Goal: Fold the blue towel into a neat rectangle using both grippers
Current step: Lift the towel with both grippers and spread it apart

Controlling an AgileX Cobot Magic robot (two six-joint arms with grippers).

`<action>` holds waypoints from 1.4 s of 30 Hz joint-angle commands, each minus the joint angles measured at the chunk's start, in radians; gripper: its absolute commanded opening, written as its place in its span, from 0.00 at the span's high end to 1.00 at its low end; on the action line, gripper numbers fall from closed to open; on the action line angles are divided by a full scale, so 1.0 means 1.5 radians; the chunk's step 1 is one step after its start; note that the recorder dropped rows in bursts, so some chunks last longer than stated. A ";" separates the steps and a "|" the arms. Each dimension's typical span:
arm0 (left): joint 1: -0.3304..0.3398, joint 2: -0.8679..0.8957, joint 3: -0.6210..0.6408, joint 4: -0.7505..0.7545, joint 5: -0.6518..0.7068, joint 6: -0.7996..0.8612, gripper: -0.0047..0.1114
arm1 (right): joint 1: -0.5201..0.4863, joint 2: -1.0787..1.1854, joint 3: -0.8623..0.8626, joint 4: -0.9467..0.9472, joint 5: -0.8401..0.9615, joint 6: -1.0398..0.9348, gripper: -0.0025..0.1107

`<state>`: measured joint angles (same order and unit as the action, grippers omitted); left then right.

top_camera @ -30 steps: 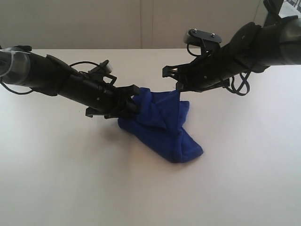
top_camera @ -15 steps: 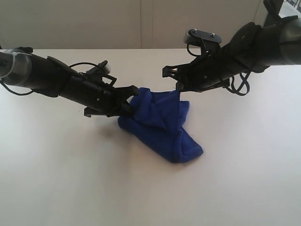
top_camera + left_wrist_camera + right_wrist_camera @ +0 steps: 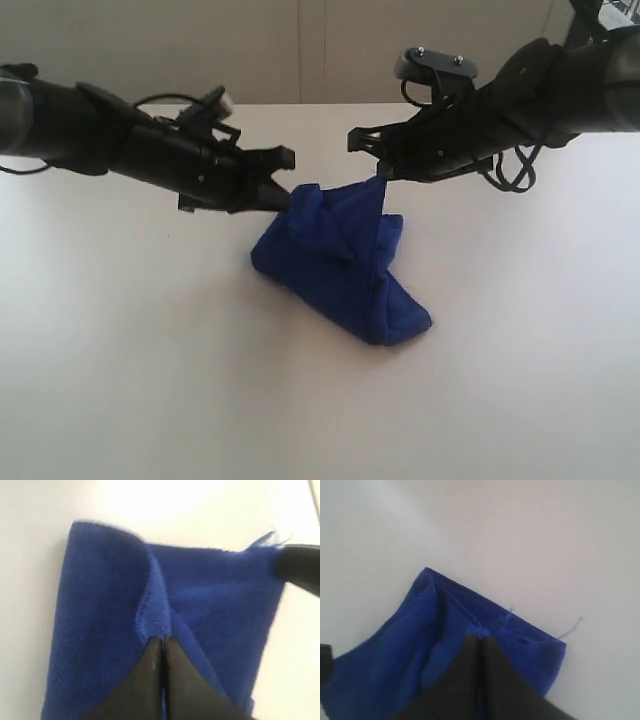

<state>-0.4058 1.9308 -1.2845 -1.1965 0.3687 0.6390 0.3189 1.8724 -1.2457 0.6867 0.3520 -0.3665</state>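
Blue towel (image 3: pixel 335 265), left pincer (image 3: pixel 290 200) and right pincer (image 3: pixel 383 178) clamped on, arms angled inward

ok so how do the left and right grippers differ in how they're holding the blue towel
The left gripper pinches a raised fold of the blue towel; the right gripper pinches its frayed corner. In the exterior view the right gripper's pinch sits higher, at a peak of cloth, the left gripper's lower. Both are shut on the towel.
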 commanded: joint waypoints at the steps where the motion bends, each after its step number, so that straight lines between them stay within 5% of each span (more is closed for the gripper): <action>1: 0.021 -0.107 -0.001 0.077 0.038 0.018 0.96 | -0.009 -0.070 0.000 -0.065 0.015 0.004 0.98; 10: 0.118 -0.333 -0.001 0.541 0.233 -0.218 0.96 | -0.035 -0.265 0.035 -0.369 0.144 0.202 0.98; 15: 0.132 -0.513 -0.001 0.619 0.329 -0.240 0.96 | -0.035 -0.473 0.108 -0.382 0.208 0.213 0.98; 19: 0.132 -0.689 -0.001 0.781 0.431 -0.337 0.96 | -0.035 -0.694 0.141 -0.407 0.327 0.213 0.98; 23: 0.132 -0.851 -0.001 0.801 0.492 -0.376 0.96 | -0.035 -0.883 0.141 -0.407 0.430 0.214 0.98; 29: 0.132 -0.940 -0.001 0.922 0.558 -0.472 0.96 | -0.035 -0.977 0.140 -0.500 0.514 0.315 0.98; 36: 0.132 -0.848 0.131 0.947 0.443 -0.540 0.96 | -0.035 -0.814 0.189 -0.614 0.445 0.400 0.98; 42: 0.132 -0.652 0.301 0.962 0.136 -0.598 0.96 | -0.035 -0.584 0.274 -0.685 0.229 0.464 0.98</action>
<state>-0.2102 0.8373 -0.9207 0.2291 0.7860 -0.2031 0.2725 0.8541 -0.8827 -0.2618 0.8492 0.2618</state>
